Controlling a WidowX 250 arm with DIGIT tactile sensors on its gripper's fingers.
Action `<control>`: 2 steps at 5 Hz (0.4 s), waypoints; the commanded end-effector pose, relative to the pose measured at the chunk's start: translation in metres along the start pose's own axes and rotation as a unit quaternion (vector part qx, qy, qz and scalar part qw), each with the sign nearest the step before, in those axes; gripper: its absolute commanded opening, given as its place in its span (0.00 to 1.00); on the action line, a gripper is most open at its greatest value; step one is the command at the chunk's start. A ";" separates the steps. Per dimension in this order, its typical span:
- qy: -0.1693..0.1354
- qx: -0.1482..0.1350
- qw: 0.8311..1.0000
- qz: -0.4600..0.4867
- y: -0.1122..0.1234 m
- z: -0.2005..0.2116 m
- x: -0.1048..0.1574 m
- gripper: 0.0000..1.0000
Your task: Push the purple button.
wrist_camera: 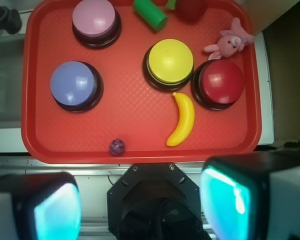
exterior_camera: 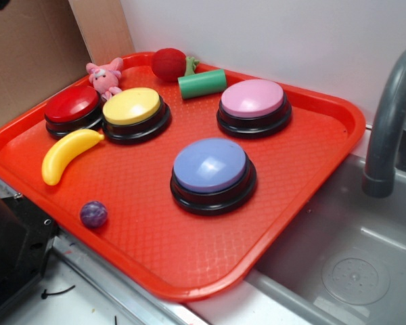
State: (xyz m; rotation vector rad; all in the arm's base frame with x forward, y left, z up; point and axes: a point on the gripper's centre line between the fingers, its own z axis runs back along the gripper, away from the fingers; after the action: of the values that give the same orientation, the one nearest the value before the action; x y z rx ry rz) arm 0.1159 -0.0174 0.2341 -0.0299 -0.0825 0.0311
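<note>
The purple button (exterior_camera: 212,166) (wrist_camera: 74,84), a periwinkle dome on a black round base, stands on the red tray (exterior_camera: 189,271) toward its sink-side half. In the wrist view my gripper (wrist_camera: 140,205) hangs high over the robot's black base, outside the tray's near rim (wrist_camera: 140,156). It is open, its two cyan pads (wrist_camera: 225,205) set wide apart with nothing between them. The button lies well ahead and to the left of the fingers, untouched. The gripper itself does not show in the exterior view.
On the tray are a pink button (exterior_camera: 252,100), yellow button (exterior_camera: 132,107), red button (exterior_camera: 71,105), banana (exterior_camera: 66,152), small marbled purple ball (exterior_camera: 93,214), green cylinder (exterior_camera: 201,83), red ball (exterior_camera: 169,64) and pink bunny (exterior_camera: 105,76). A sink (exterior_camera: 352,257) with a grey faucet (exterior_camera: 389,122) sits at right.
</note>
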 end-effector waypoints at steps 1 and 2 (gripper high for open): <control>0.000 0.000 1.000 0.000 0.000 0.000 0.000 1.00; -0.024 0.000 0.992 -0.126 -0.050 -0.055 0.044 1.00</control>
State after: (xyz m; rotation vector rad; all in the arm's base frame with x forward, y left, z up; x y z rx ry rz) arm 0.1668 -0.0666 0.1753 -0.0060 -0.0945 -0.2171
